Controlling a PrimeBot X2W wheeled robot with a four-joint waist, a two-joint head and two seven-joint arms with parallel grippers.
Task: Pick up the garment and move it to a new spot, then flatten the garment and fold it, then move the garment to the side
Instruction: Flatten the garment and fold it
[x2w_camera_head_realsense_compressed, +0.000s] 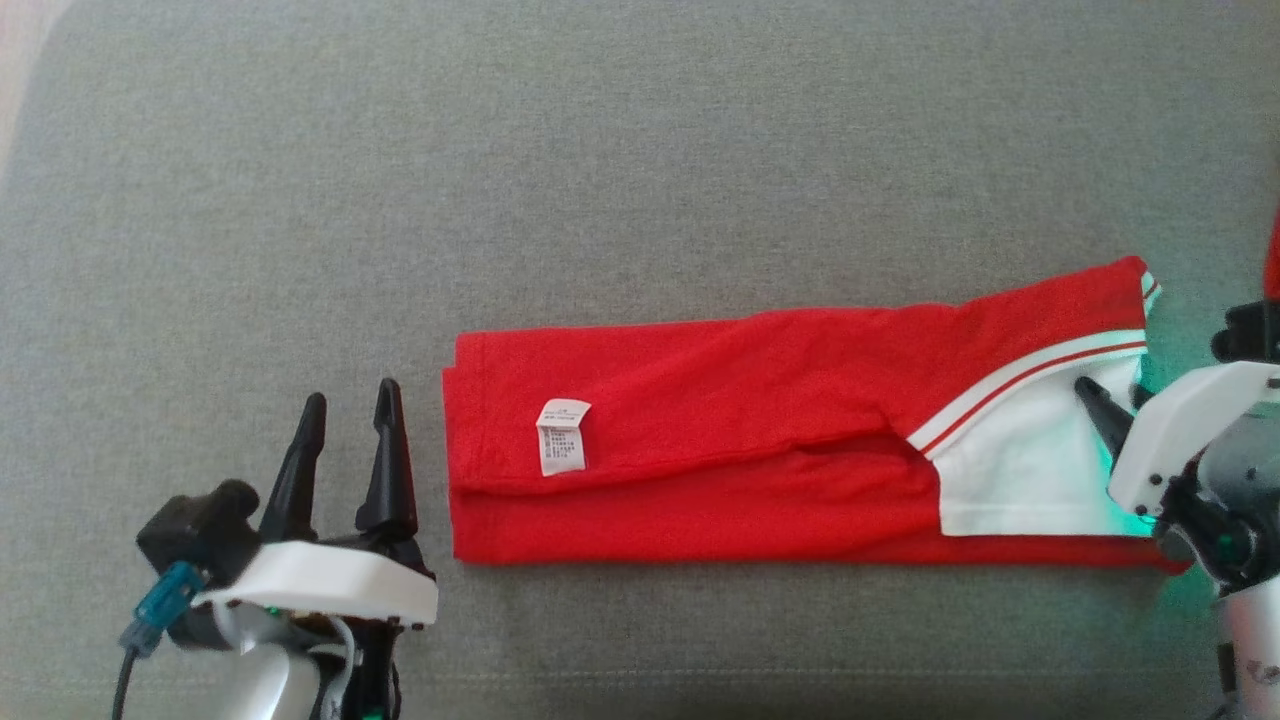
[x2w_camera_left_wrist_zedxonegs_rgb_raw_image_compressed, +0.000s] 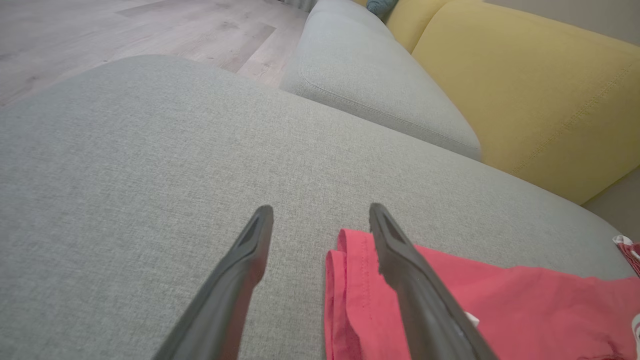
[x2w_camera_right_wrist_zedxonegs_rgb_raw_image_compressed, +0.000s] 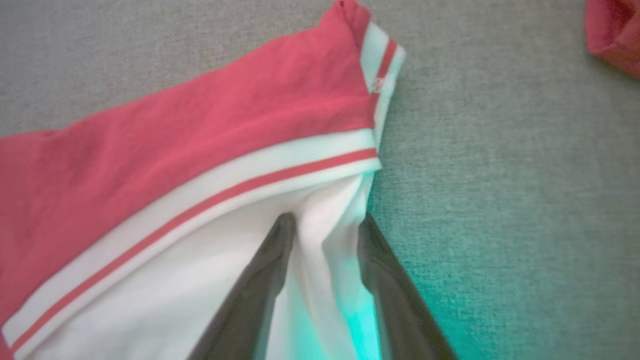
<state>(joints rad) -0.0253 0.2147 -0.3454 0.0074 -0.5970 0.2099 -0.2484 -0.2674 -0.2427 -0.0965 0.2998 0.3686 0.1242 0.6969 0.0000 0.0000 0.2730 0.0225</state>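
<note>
My left gripper (x2w_camera_head_realsense_compressed: 350, 395) sits closest, at the lower left of the head view. Its two long dark fingers are spread wide, hold nothing and stand over bare cushion. The right-hand finger is just beside the left hem of the red folded garment with white panel and red-striped white trim (x2w_camera_head_realsense_compressed: 750, 400).

My right gripper (x2w_camera_right_wrist_zedxonegs_rgb_raw_image_compressed: 327, 218) is at the garment's opposite end, on the white panel. Its fingers stand somewhat apart with a raised ridge of white cloth between them. They are closing, but that ridge is merely straddled, not yet clamped.

The garment lies in a long, narrow, folded strip across the grey woven sofa cushion (x2w_camera_head_realsense_compressed: 640, 150). A small white care label (x2w_camera_head_realsense_compressed: 563, 435) faces up near its left end.

A yellow upholstered backrest (x2w_camera_left_wrist_zedxonegs_rgb_raw_image_compressed: 525, 90) and pale wood-plank floor (x2w_camera_left_wrist_zedxonegs_rgb_raw_image_compressed: 100, 25) border the cushion. A separate bit of red fabric (x2w_camera_right_wrist_zedxonegs_rgb_raw_image_compressed: 615, 30) lies well apart, beyond the striped end.
</note>
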